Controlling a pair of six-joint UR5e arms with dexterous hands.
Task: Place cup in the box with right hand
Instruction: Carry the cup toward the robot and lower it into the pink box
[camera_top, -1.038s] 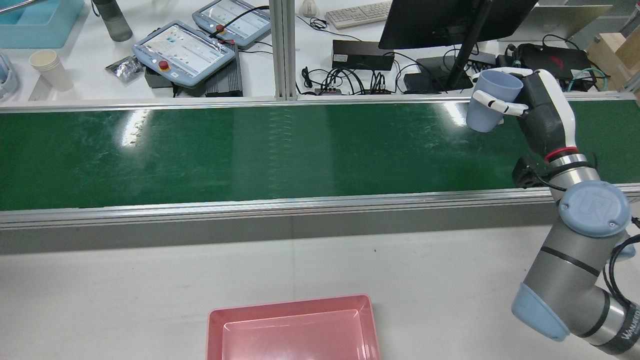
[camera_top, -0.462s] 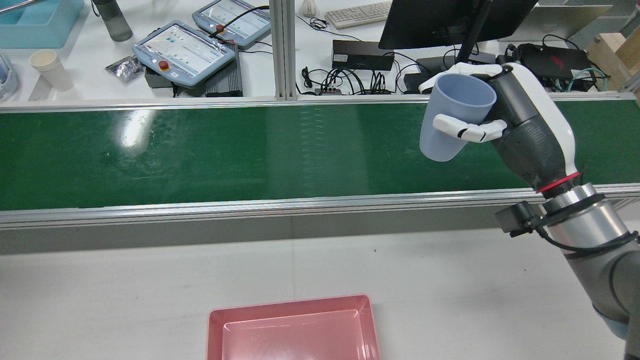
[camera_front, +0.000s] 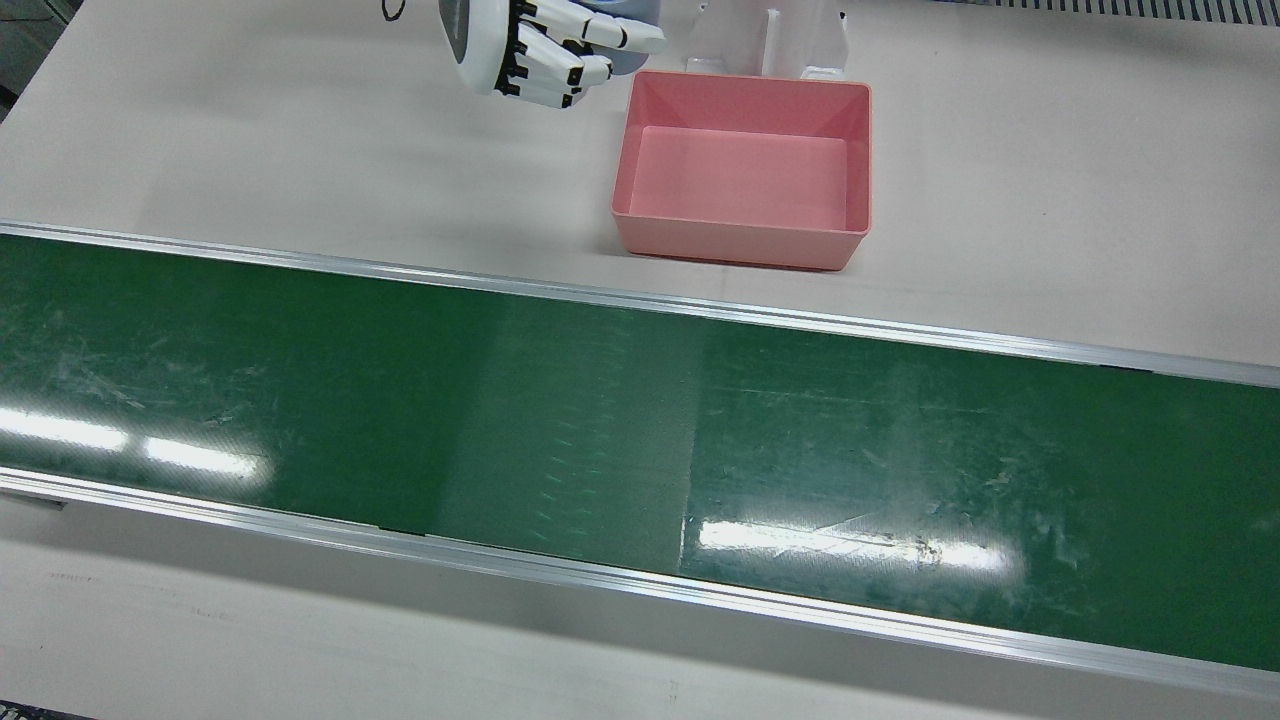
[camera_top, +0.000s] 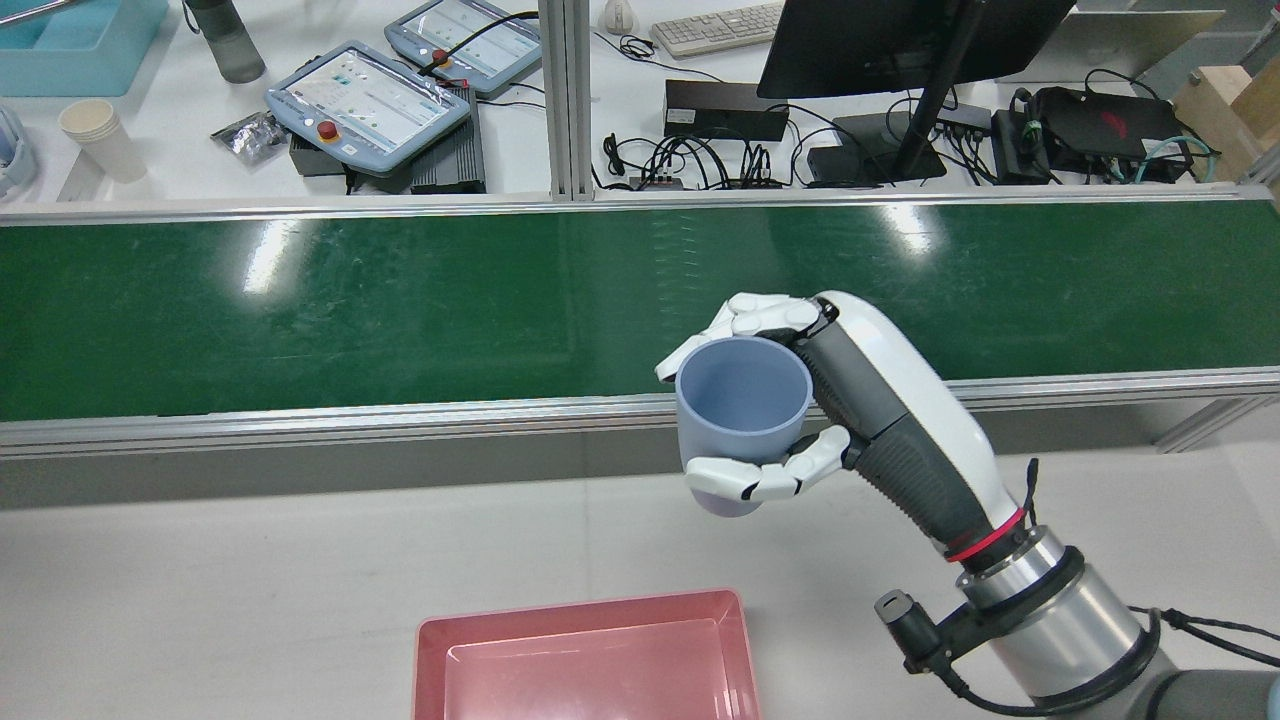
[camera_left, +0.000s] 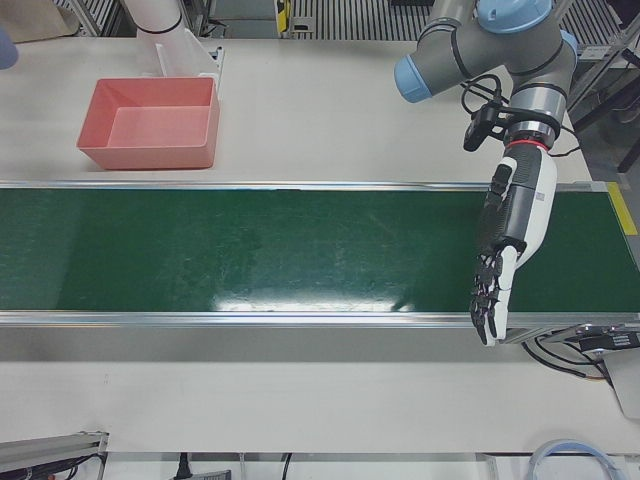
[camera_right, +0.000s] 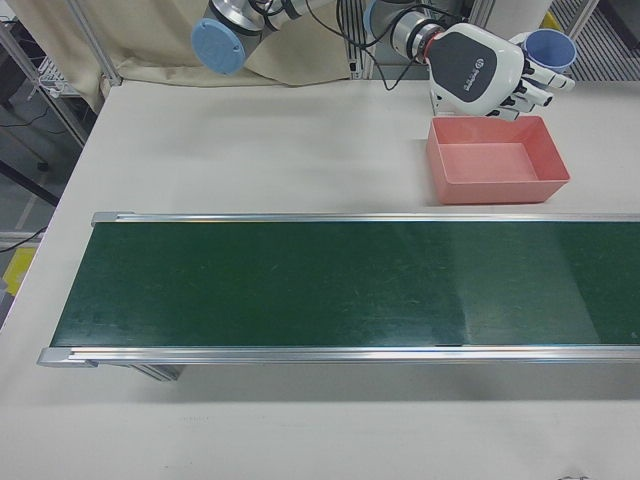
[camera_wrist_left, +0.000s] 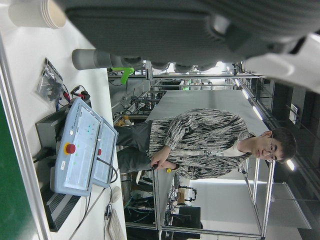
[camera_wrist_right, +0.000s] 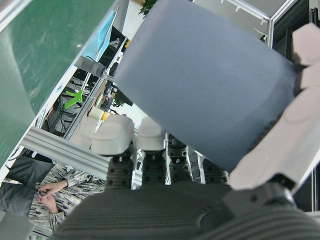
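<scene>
Pale blue, the cup (camera_top: 742, 408) sits upright in the right hand (camera_top: 800, 400), whose fingers (camera_top: 765, 478) wrap around its wall, mouth up. It hangs in the air above the white table (camera_top: 250, 570), near the pink box (camera_top: 585, 655), not over the box. In the right-front view the cup (camera_right: 549, 48) shows just behind the box (camera_right: 495, 160). The left hand (camera_left: 492, 290) holds nothing, fingers straight, pointing nearly level over the belt's far end.

Green conveyor belt (camera_top: 400, 300); teach pendants (camera_top: 365, 100), monitor (camera_top: 900, 40), paper cups (camera_top: 100, 135) behind.
</scene>
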